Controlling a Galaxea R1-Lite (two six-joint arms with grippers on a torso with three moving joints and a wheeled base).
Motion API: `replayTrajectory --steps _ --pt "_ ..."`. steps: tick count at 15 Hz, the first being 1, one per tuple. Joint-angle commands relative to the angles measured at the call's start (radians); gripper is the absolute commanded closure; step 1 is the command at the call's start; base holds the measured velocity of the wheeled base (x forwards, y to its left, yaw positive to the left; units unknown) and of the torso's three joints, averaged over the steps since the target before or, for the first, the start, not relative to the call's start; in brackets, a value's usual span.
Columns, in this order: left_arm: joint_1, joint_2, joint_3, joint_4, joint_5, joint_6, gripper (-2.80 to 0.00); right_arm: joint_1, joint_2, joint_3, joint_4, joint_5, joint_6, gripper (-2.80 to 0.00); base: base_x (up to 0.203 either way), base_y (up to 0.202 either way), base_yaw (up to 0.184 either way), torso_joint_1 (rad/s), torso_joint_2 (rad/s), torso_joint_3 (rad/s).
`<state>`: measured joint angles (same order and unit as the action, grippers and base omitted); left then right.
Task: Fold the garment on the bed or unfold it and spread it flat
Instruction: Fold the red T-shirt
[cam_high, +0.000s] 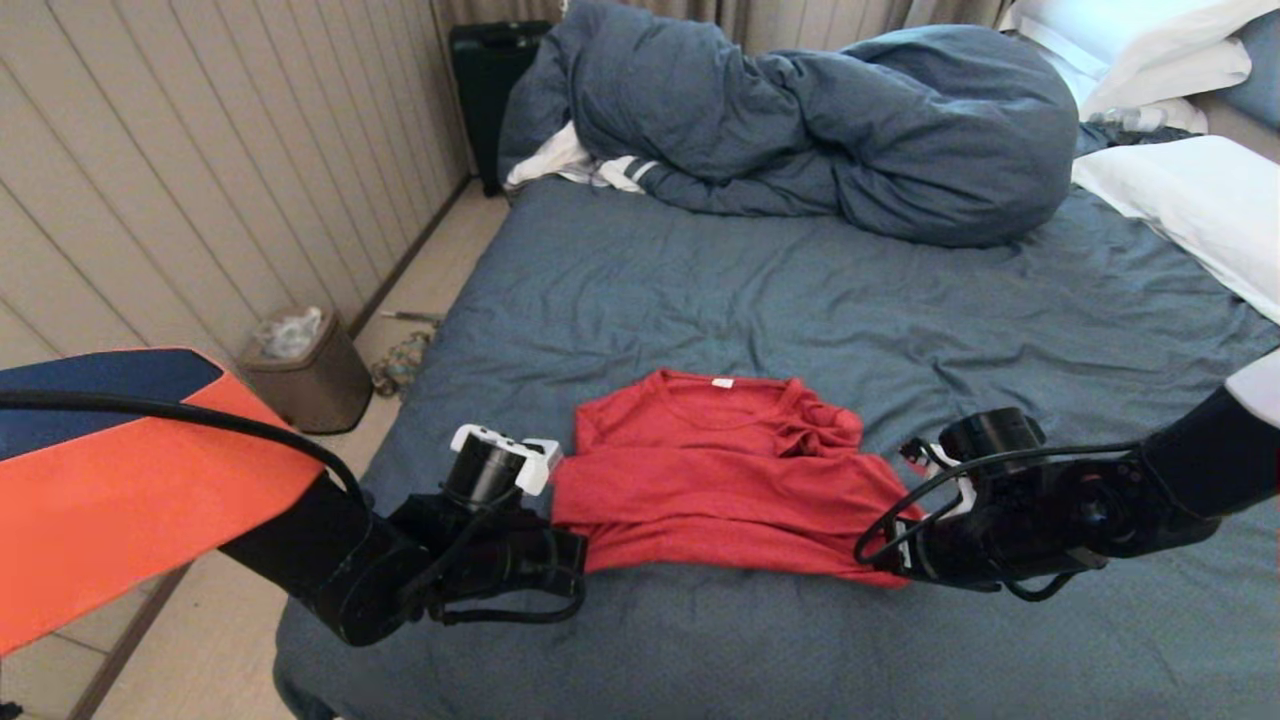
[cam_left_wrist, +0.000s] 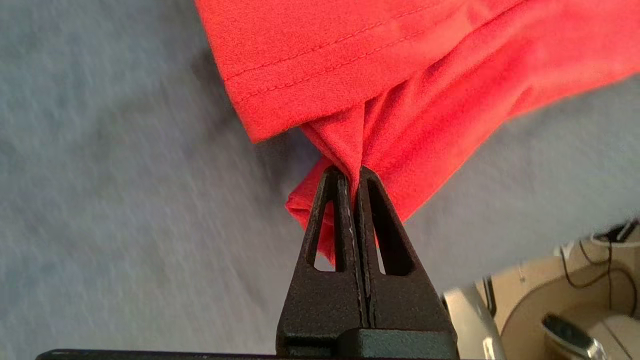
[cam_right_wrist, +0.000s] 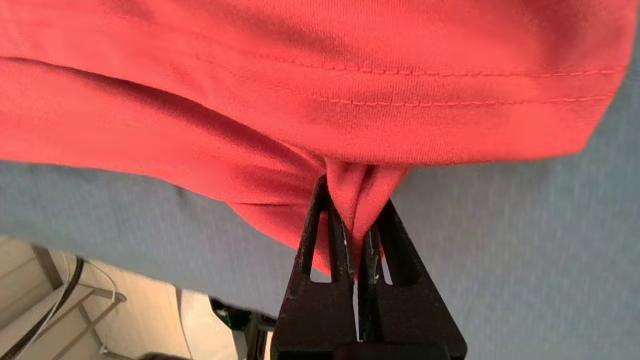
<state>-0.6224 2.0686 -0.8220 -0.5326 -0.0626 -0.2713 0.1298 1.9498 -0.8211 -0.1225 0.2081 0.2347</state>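
The garment (cam_high: 720, 470), a red T-shirt folded crosswise with its collar tag toward the far side, lies on the bed (cam_high: 800, 300) near the front edge. No lettering shows. My left gripper (cam_left_wrist: 350, 172) is shut on a bunched corner of the garment (cam_left_wrist: 400, 75) at its left front end. My right gripper (cam_right_wrist: 355, 195) is shut on a pinch of the garment (cam_right_wrist: 300, 75) at its right front end, just under a stitched hem. Both held corners hang slightly above the dark blue-grey sheet (cam_left_wrist: 100, 200). In the head view the left arm (cam_high: 400, 560) and right arm (cam_high: 1050, 510) flank the shirt.
A bunched blue-grey duvet (cam_high: 800, 130) fills the far side, with a white striped cloth (cam_high: 590, 165) beside it and white pillows (cam_high: 1190, 200) at the right. Left of the bed, on the floor, stand a brown bin (cam_high: 305, 365) and a black case (cam_high: 490, 90) by the panelled wall.
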Motion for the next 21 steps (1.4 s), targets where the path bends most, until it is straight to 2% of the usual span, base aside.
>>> replayTrajectory --steps 1,4,7,14,18,21 --pt "-0.007 -0.030 0.018 -0.003 0.000 -0.002 0.00 0.000 -0.023 0.024 -0.013 0.002 0.002 0.00 0.000 0.000 0.000 0.000 0.00 0.000" --pt "0.005 -0.033 0.006 -0.010 0.000 -0.002 0.00 0.001 -0.015 0.028 -0.048 0.001 0.002 0.00 0.000 0.000 0.000 0.000 0.00 0.000" --pt "0.012 0.005 -0.007 -0.091 0.006 -0.022 0.00 -0.001 -0.009 0.005 -0.049 -0.001 0.002 0.00 0.000 0.000 0.000 0.000 0.00 0.000" --pt "0.012 -0.068 -0.004 -0.013 0.004 -0.004 0.00 -0.001 -0.038 0.012 -0.043 -0.001 0.003 0.00 0.000 0.000 0.000 0.000 0.00 0.000" --pt "0.007 -0.047 0.030 -0.022 -0.021 0.006 0.00 -0.001 -0.038 0.017 -0.040 -0.003 0.002 0.00 0.000 0.000 0.000 0.000 0.00 0.000" --pt "0.015 0.016 -0.016 -0.029 -0.022 -0.002 0.00 -0.001 -0.034 0.016 -0.043 -0.001 0.003 0.00 0.000 0.000 0.000 0.000 0.00 0.000"
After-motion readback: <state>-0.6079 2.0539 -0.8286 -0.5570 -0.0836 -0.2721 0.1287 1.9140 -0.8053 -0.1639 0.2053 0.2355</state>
